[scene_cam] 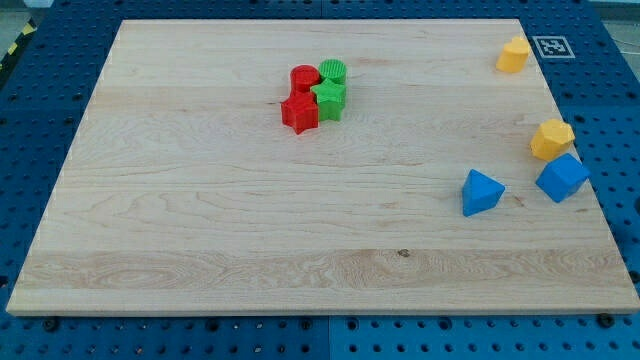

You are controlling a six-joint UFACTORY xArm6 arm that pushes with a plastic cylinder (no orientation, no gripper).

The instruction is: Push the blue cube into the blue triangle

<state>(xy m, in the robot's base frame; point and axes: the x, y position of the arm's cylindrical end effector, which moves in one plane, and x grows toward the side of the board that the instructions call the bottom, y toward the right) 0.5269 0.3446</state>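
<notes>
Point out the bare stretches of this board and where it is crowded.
Free: the whole left half and the bottom strip of the board, left of and below the red-green cluster. Crowded: the right edge, where blue triangle, blue cube and yellow blocks sit. My tip is not visible.

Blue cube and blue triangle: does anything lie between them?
Nothing. In the camera view, only bare wooden board separates the blue cube from the blue triangle. The yellow block sits above the cube. My tip is not visible.

I see a blue cube point(561, 178), a blue triangle point(481, 192), two yellow blocks point(551, 139), and red point(300, 112) and green point(329, 98) stars on pale striped wood point(250, 220)
</notes>
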